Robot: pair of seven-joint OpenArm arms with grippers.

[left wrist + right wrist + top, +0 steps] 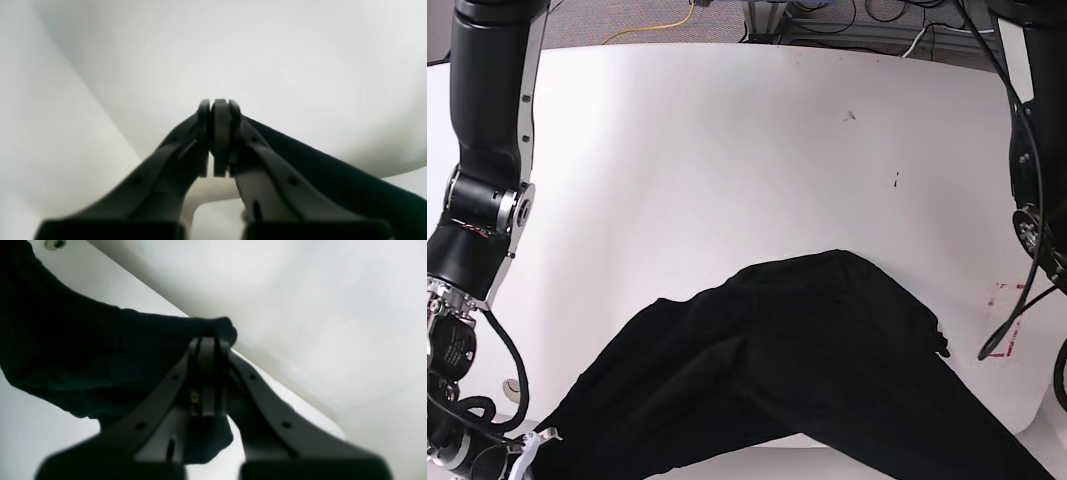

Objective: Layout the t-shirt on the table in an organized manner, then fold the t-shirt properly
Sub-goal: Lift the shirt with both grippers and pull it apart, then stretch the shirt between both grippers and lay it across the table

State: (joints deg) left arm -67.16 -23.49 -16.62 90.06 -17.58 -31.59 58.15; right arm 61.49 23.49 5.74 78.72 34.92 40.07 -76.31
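The black t-shirt (797, 370) hangs stretched in a wide arch over the near part of the white table (727, 150), its two ends running off toward the bottom corners of the base view. In the right wrist view my right gripper (208, 340) is shut on a bunched edge of the t-shirt (83, 350), above the table (133, 296). My left gripper (220, 106) is also shut, with the t-shirt (317, 160) trailing taut from its jaws toward the lower right. The shirt's print is hidden.
Red tape marks (1002, 325) lie near the table's right edge. A round grommet hole (55, 244) shows at the top left of the right wrist view. My right arm (487, 150) stands along the left side, my left arm (1032, 150) along the right.
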